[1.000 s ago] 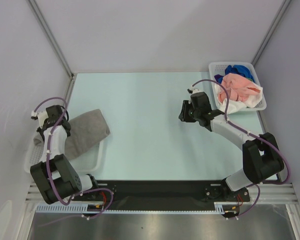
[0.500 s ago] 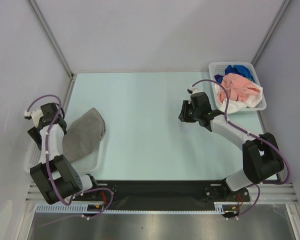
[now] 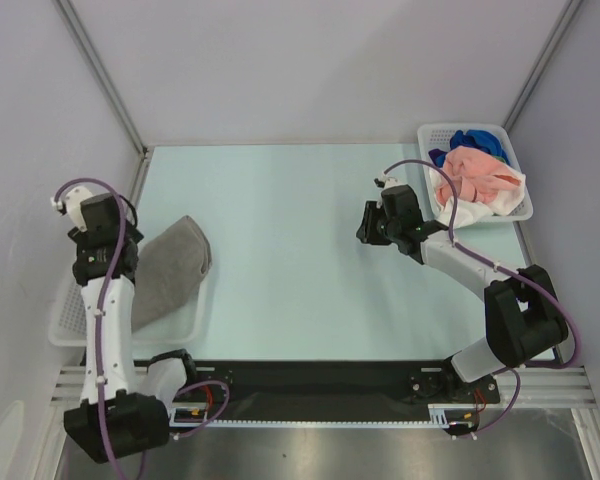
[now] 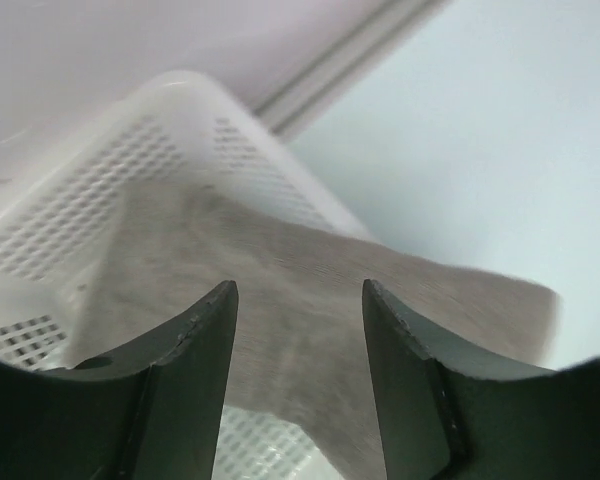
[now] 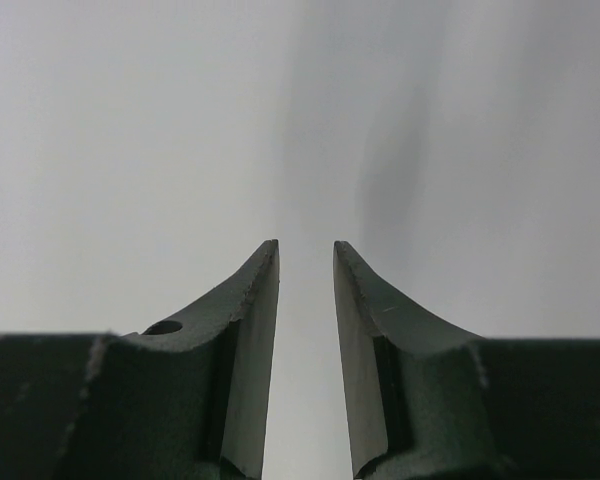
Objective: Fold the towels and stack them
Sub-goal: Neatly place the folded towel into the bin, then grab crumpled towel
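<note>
Grey towel (image 3: 170, 265) draped across the lower-left basket (image 3: 65, 322), both claws empty.

The left claw (image 4: 298, 290) hung above the towel with its jaws spread and nothing between them. The cloth lay partly inside the white lattice basket, and its upper end reached over the rim towards the pale desk (image 3: 290, 220). In the middle right of the frame the right claw (image 5: 306, 245) hovered over bare desk, its jaws parted by a narrow gap and gripping nothing. The upper-right basket (image 3: 435, 130) held a crumpled heap with a pink towel (image 3: 475, 168) on top and a blue towel (image 3: 475, 140) behind it. What looked like a white towel (image 3: 458, 210) spilled over the near edge, though the folds were hard to make out.
</note>
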Robot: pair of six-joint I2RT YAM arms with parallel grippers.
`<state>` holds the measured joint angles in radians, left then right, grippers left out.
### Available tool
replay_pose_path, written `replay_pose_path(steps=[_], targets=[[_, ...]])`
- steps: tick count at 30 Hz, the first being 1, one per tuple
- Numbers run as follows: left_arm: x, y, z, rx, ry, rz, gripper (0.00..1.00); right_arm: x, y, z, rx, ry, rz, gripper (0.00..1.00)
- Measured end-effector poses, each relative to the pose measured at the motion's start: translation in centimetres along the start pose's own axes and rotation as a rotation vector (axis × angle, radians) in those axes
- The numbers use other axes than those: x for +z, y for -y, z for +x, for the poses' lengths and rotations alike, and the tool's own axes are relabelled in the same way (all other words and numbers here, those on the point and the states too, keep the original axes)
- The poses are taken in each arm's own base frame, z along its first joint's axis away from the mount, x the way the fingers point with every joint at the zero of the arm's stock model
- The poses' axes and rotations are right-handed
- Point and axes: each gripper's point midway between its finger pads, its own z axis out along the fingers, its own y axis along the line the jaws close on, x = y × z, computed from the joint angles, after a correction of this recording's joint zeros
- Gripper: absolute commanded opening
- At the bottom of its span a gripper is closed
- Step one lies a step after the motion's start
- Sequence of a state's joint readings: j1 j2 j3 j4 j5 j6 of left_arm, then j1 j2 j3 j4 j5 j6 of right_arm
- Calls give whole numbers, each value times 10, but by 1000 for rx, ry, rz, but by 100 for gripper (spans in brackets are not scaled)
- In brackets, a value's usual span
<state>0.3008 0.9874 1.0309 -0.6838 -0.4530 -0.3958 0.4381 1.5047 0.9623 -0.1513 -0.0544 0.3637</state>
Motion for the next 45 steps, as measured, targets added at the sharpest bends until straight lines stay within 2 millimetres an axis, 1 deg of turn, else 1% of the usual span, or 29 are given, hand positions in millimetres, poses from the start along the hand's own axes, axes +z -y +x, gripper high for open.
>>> replay_pose_path(steps=[2, 3, 5, 8, 9, 10, 12, 17, 22, 24, 25, 26, 29, 31, 37, 40, 42, 45], targets=[[-16, 22, -1, 17, 24, 103, 59, 0, 0, -1, 0, 6, -3, 35], [-28, 38, 1, 30, 31, 178, 59, 1, 0, -1, 0, 9, -4, 35], [-46, 57, 5, 54, 41, 276, 59, 1, 1, 1, 1, 5, -1, 35], [-77, 87, 17, 106, 46, 442, 60, 0, 3, 5, 1, 3, 1, 36], [-84, 94, 22, 123, 43, 480, 60, -1, 3, 6, 2, 4, 2, 36], [-95, 104, 30, 149, 39, 538, 60, -1, 4, 6, 2, 7, 2, 37], [-110, 117, 45, 190, 28, 617, 61, -4, 6, 5, 3, 18, 9, 37], [-142, 149, 90, 308, -20, 796, 63, -15, 16, 0, 24, 57, 28, 41], [-171, 184, 140, 463, -81, 934, 62, -38, 27, -18, 84, 139, 42, 59], [-179, 191, 154, 496, -106, 973, 63, -52, 32, -30, 109, 187, 47, 64], [-183, 193, 159, 506, -112, 994, 63, -58, 34, -36, 118, 211, 48, 76], [-187, 194, 162, 512, -116, 1009, 63, -64, 35, -42, 133, 233, 46, 100], [-194, 198, 164, 507, -112, 1044, 63, -79, 39, -54, 155, 285, 49, 100], [-198, 198, 165, 500, -110, 1063, 63, -84, 41, -57, 162, 298, 52, 100], [-206, 199, 169, 491, -116, 1116, 64, -89, 50, -54, 190, 284, 75, 100], [-210, 200, 169, 484, -118, 1136, 64, -94, 55, -58, 204, 292, 82, 100], [-212, 201, 169, 475, -117, 1152, 64, -98, 58, -65, 211, 300, 96, 100], [-215, 201, 169, 464, -119, 1170, 64, -106, 61, -87, 222, 330, 116, 100]])
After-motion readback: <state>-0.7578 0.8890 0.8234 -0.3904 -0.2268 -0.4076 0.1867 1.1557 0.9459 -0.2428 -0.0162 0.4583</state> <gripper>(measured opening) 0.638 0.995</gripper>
